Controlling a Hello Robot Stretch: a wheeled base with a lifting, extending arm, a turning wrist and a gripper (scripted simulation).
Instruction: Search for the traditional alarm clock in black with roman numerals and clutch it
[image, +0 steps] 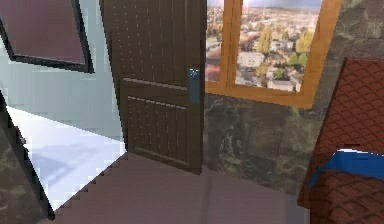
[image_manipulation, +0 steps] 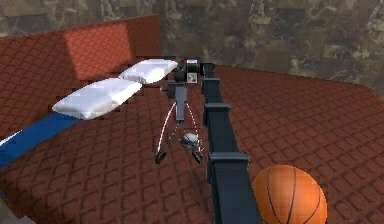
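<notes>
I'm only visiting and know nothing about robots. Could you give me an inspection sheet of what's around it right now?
Surface: bed with a red-brown quilted cover.
Job's things: small dark-and-white thing lying on the bed by the fingers; too small to confirm as the clock.
Clutter: white pillows, two; basketball.
End effector: at the arm's far end, near the small thing; cannot tell whether it holds anything.
Cables: nothing seen.
Surroundings: stone wall, open brown door, window with a town view.
</notes>
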